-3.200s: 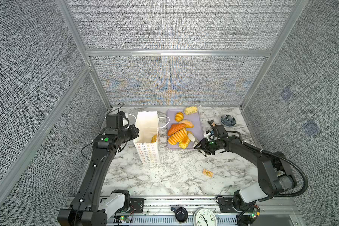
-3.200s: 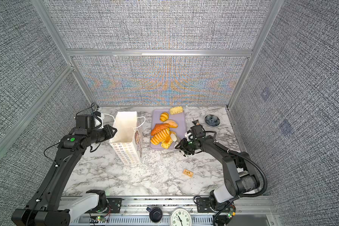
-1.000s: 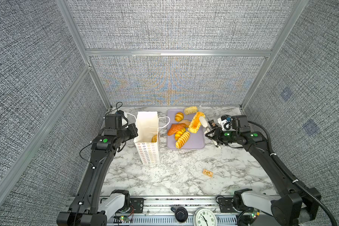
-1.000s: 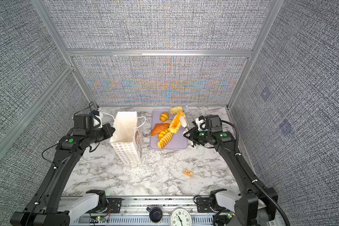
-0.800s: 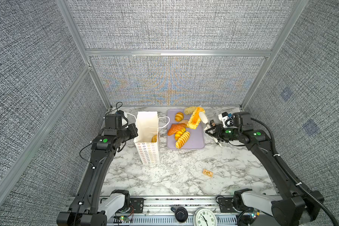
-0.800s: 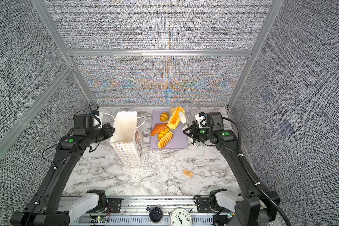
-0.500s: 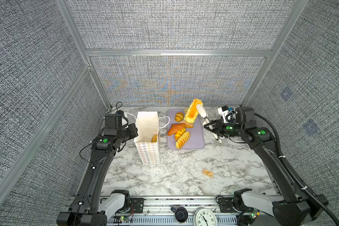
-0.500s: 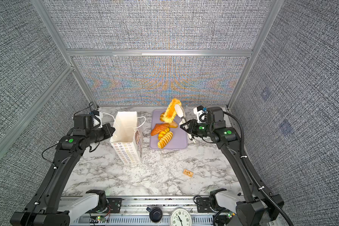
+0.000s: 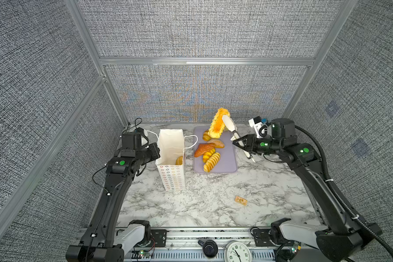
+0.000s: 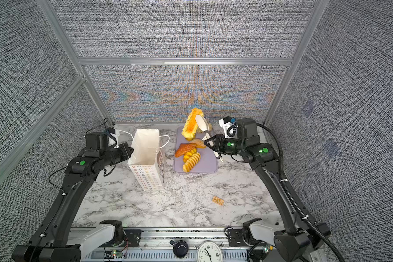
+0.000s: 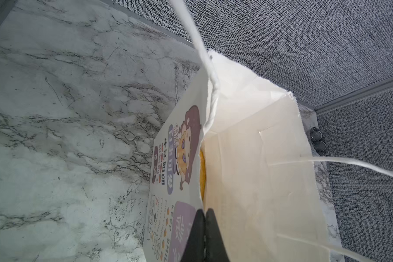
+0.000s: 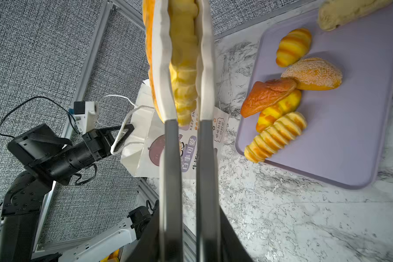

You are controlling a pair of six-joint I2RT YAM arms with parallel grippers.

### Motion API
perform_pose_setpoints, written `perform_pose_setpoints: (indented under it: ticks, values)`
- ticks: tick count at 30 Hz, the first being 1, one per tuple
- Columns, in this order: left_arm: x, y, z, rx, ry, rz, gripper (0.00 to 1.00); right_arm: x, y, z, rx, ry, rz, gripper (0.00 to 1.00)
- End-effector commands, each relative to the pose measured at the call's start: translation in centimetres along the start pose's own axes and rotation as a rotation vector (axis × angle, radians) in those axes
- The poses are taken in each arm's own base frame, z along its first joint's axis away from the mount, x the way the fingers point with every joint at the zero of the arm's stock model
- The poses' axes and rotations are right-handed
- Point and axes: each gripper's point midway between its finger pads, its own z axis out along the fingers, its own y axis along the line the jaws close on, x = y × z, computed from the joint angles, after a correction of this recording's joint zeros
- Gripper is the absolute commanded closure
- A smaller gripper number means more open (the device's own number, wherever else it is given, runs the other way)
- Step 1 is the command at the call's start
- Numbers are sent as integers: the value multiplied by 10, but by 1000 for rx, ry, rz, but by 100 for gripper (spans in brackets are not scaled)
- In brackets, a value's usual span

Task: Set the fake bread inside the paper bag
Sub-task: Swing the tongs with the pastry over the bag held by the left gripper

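Long loaf (image 9: pixel 216 127): clamped lengthwise between the white heads (image 12: pixel 162 68) of the tongs in the right gripper (image 12: pixel 183 34), both pressed against it; held aloft over the far end of the tray (image 9: pixel 227 158), right of the bag (image 9: pixel 170 145). Left gripper (image 11: pixel 204 229) pinched the bag's rim.

Paper bag (image 11: pixel 259 170): white, upright on table (image 11: pixel 66 113), mouth open, inner walls creased. Outer side panel: cartoon figure, printed characters, lavender label.
Left pincer (image 11: pixel 204 214): black, fingers pressed together on bag rim, one outside, one inside.
Cord handles: one (image 11: pixel 200 45) rising from rim out of frame; second (image 11: pixel 349 164) stretched across mouth.
Fake bread (image 11: pixel 202 174): yellow sliver inside bag, against printed wall.
Table: white marble, grey veins.
Backdrop (image 11: pixel 304 45): grey woven fabric.
Small dark round item (image 11: pixel 318 141): beyond bag.
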Motion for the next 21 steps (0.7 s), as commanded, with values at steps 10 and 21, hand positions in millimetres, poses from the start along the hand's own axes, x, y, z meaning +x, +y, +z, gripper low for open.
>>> perform_pose_setpoints:
  ticks: [10,21]
  values:
    - [-1,-1,-2,7,-5,-3,100,-17,53,2,-79,-67,-168,69]
    - [0,-1,-2,6,-4,-3,100,-9,89,25,-142,-4,-249,69]
